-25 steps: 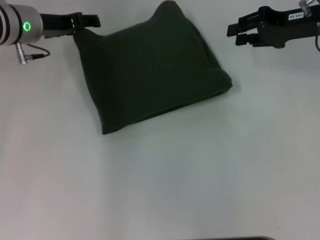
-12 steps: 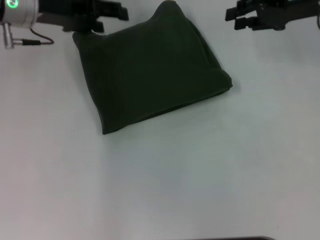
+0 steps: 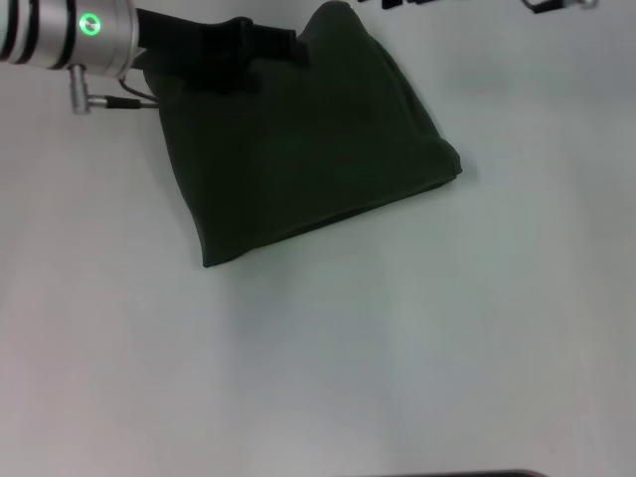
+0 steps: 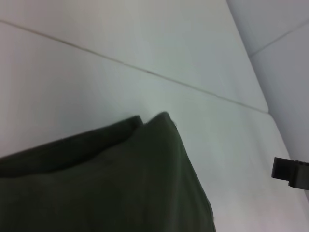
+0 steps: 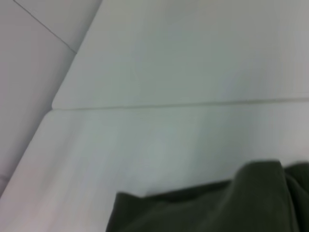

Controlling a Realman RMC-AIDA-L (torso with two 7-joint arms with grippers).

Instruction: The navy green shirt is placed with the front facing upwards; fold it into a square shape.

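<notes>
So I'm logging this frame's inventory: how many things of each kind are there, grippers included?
Shirts: 1, the folded navy green shirt
Grippers: 2, the left gripper over the shirt's far edge, the right gripper barely in view
Tables: 1, the white table
Total: 4

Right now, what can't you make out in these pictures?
- Left gripper, head view: dark against the shirt, so open or shut is unclear.
- Right gripper, head view: mostly cut off by the top edge.
- Shirt's lettering: folded out of sight in every view.
- Shirt's far-left corner, head view: hidden under the left arm.

Silver left arm (image 3: 60, 35) — green light, black gripper (image 3: 273, 42).
</notes>
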